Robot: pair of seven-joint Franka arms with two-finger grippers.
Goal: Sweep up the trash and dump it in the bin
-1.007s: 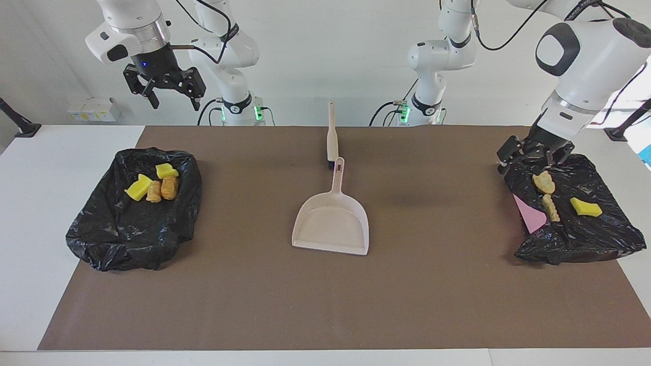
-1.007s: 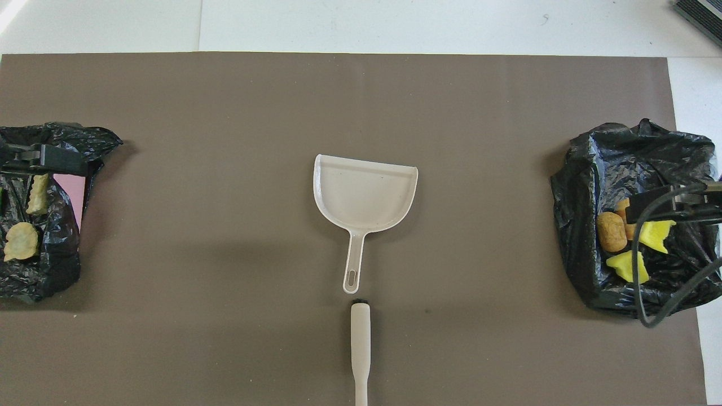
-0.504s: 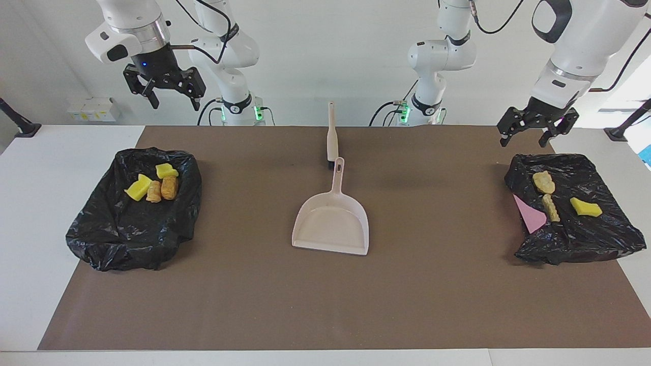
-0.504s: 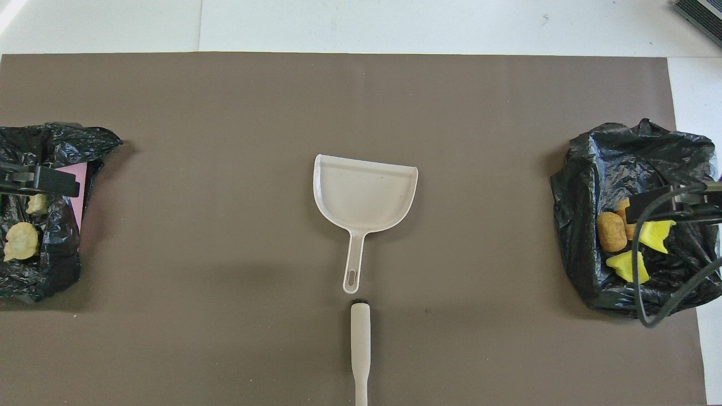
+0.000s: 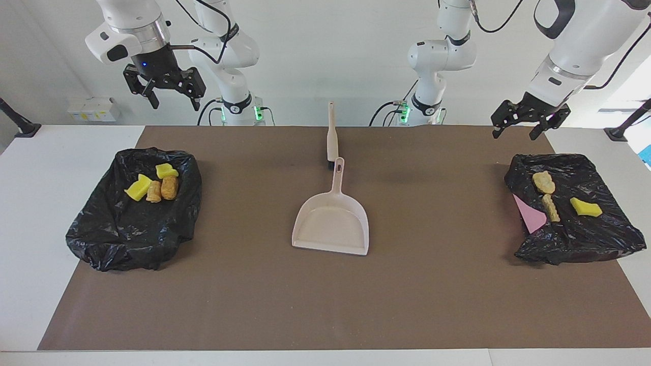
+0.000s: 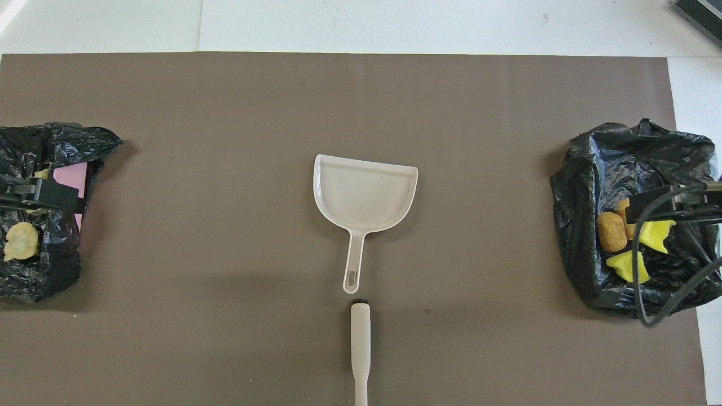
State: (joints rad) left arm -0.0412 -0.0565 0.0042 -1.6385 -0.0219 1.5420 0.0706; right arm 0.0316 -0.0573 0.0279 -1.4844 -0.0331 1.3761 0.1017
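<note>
The trash lies in two black bag-lined bins. The bin point(image 5: 127, 229) at the right arm's end holds several yellow and tan lumps point(image 5: 152, 187), also seen in the overhead view point(image 6: 612, 231). The bin point(image 5: 585, 234) at the left arm's end holds two tan lumps point(image 5: 543, 182) and a yellow one point(image 5: 586, 207). A beige dustpan point(image 5: 331, 223) lies empty at the table's middle, with the brush point(image 5: 331, 134) just nearer to the robots. My right gripper point(image 5: 174, 99) is open, high over its bin. My left gripper point(image 5: 513, 133) is open, raised over its bin's edge.
A pink sheet point(image 5: 529, 213) sticks out of the bin at the left arm's end. A brown mat point(image 5: 325, 305) covers most of the white table. Small white boxes point(image 5: 91, 109) stand off the mat at the right arm's end.
My left gripper has risen from the rim of its bin and drawn back toward the robots, empty. The right arm, dustpan, brush and trash have not moved.
</note>
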